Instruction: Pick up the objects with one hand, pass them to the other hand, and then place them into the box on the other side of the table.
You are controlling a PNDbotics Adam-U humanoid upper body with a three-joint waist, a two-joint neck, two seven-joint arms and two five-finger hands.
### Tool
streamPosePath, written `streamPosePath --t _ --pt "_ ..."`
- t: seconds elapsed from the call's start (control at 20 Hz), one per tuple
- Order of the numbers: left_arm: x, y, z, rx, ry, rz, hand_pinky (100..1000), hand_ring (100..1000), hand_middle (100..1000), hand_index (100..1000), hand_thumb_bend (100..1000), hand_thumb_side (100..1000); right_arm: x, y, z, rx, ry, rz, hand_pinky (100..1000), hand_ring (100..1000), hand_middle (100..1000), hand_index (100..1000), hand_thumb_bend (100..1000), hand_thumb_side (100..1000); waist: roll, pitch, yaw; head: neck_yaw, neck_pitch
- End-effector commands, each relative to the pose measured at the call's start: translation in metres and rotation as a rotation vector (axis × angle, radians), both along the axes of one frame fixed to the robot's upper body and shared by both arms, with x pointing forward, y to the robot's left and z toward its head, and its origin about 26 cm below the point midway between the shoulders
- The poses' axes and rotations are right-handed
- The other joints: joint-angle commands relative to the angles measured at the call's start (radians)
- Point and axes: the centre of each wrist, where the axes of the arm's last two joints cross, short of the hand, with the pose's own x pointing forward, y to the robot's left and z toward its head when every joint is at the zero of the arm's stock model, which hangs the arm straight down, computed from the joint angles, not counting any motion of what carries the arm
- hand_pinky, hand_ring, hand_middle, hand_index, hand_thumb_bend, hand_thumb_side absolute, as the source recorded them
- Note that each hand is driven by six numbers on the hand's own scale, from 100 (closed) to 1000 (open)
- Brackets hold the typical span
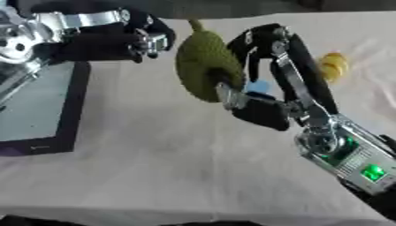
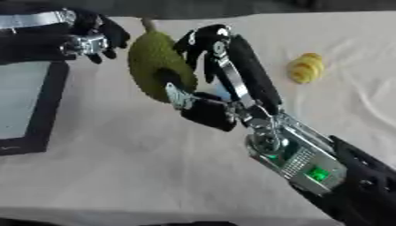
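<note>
Left eye view: right hand (image 1: 255,95) grasps the fruit (image 1: 203,66) beside curled, empty left hand (image 1: 143,42) fingers; handover and boxing remain.

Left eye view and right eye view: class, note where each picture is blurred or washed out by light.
Left eye view: the left hand is smeared; the yellow object looks washed out on the bright table. Right eye view: the green fruit in the right hand has soft edges.
</note>
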Motion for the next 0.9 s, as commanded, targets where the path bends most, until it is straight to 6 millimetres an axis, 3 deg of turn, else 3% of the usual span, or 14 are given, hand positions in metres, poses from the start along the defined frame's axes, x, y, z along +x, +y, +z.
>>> streamPosePath --t 0.05,0.35,0.65,0.7,0.9 --pt "-0.002 0.002 0.008 0.018 -0.034 -0.022 810 807 789 867 108 901 -0.002 0.001 0.008 -0.001 -0.037 0.013 216 471 324 453 100 100 0.001 -0.016 0.003 -0.005 0.000" --pt "0.000 0.010 0.007 0.034 -0.048 -0.055 830 822 791 860 260 867 -0.003 0.003 0.008 -0.002 -0.035 0.026 213 470 323 453 100 100 -0.001 -0.013 0.004 -0.008 0.001" --pt "0.007 0.019 0.007 0.039 -0.042 -0.098 845 833 789 860 286 837 -0.004 0.004 0.006 0.000 -0.033 0.031 212 469 322 452 100 100 -0.003 -0.010 0.005 -0.009 0.004" --pt "0.008 0.020 0.007 0.037 -0.043 -0.107 845 832 785 859 280 812 -0.004 0.004 0.006 0.002 -0.033 0.033 212 469 321 452 100 100 -0.003 -0.010 0.005 -0.009 0.004" --pt "0.013 0.021 0.005 0.028 -0.051 -0.129 846 830 779 854 182 533 -0.004 0.005 0.007 0.011 -0.031 0.044 212 468 320 451 100 100 -0.005 -0.009 0.004 -0.010 0.006"
